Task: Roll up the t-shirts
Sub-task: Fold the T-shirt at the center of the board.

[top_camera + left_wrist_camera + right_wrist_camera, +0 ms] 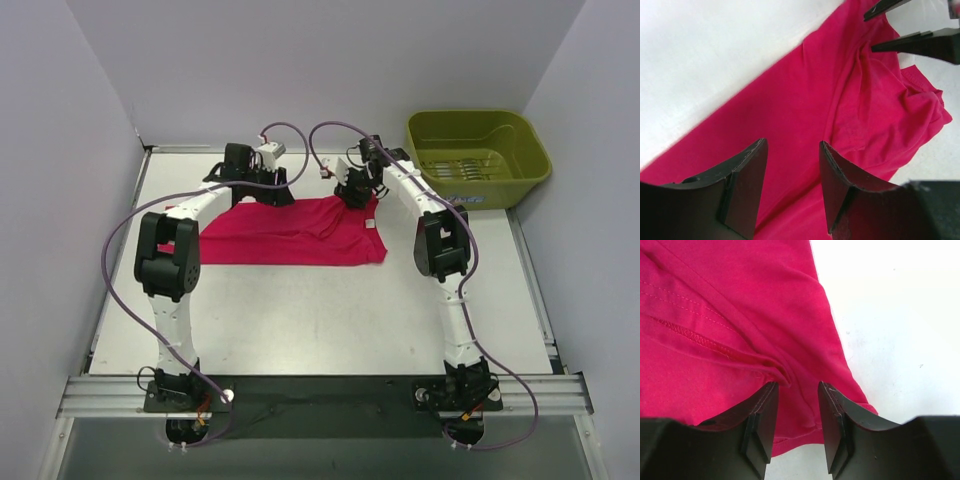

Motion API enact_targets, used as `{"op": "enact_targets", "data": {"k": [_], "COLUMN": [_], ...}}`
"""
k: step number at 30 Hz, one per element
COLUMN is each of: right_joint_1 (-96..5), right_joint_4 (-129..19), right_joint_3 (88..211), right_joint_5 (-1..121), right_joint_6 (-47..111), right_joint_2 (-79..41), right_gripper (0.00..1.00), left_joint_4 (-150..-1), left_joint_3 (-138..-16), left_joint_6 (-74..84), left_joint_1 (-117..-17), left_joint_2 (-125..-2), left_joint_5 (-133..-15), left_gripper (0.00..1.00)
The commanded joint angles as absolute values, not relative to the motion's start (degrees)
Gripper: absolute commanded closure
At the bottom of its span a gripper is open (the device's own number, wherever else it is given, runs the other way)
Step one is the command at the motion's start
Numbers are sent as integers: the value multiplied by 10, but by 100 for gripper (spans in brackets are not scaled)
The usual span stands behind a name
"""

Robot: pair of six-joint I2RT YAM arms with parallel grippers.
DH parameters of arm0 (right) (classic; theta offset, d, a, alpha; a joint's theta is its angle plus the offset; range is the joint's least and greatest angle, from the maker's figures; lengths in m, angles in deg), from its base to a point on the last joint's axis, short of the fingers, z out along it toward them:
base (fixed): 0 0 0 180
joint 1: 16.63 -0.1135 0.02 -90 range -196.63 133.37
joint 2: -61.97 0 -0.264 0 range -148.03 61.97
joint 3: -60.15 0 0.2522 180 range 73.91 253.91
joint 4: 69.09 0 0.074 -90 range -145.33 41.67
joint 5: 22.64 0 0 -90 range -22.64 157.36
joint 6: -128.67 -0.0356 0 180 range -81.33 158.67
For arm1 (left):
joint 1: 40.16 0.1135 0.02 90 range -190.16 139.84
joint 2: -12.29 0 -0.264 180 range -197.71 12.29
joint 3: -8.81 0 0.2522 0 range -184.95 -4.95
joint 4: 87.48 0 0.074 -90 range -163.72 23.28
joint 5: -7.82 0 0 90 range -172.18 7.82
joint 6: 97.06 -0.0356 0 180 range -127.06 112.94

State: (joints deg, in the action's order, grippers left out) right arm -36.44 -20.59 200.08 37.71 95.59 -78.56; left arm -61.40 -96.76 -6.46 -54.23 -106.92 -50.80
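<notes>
One magenta-red t-shirt (290,232) lies folded into a wide band across the far half of the table, with a small white label (371,224) near its right edge. My left gripper (262,190) hovers over the band's far edge, near the middle; in the left wrist view the left gripper (792,165) is open, with the t-shirt (805,100) flat below it. My right gripper (355,192) is at the far right edge. In the right wrist view the right gripper (796,400) stands open astride a raised crease of the t-shirt (740,290) near its hem.
An olive-green plastic tub (478,155) stands at the back right corner, off the shirt. White tabletop (320,310) stretches between the shirt and the arm bases. Grey walls close in on the left, back and right. The right gripper's fingertips (910,42) show in the left wrist view.
</notes>
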Motion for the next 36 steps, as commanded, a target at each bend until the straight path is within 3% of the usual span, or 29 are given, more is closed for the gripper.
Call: {"op": "enact_targets", "data": {"k": [1, 7, 10, 13, 14, 15, 17, 18, 19, 36], "right_joint_1": [-361, -365, -368, -369, -369, -368, -361, -357, -356, -332], "right_joint_4": [-211, -218, -218, -218, -219, -222, -239, -244, -251, -322], "right_joint_3": [2020, 2019, 2021, 2021, 2023, 2025, 2037, 2043, 2050, 2060], "right_joint_5": [348, 329, 332, 331, 330, 330, 326, 323, 321, 289], "right_joint_6": [939, 927, 934, 932, 929, 912, 880, 862, 830, 633], "right_joint_2": [-800, -802, -806, -808, -809, -809, -811, -815, -816, -821], "right_gripper": [63, 64, 71, 88, 98, 100, 100, 100, 100, 97], "left_joint_4": [-671, -680, -693, -697, -696, -696, -697, -699, -704, -744], "left_joint_3": [-928, -874, -861, -862, -862, -862, -864, -864, -865, -819], "left_joint_6": [28, 62, 67, 53, 47, 40, 7, -7, -31, -271], "left_joint_1": [-540, -534, -538, -545, -547, -549, -555, -555, -556, -583], "left_joint_2": [-1024, -1005, -1001, -1010, -1013, -1020, -1027, -1032, -1034, -977], "left_joint_5": [-496, -496, -462, -432, -428, -417, -410, -412, -411, -489], "left_gripper": [44, 42, 40, 39, 39, 38, 37, 27, 26, 32]}}
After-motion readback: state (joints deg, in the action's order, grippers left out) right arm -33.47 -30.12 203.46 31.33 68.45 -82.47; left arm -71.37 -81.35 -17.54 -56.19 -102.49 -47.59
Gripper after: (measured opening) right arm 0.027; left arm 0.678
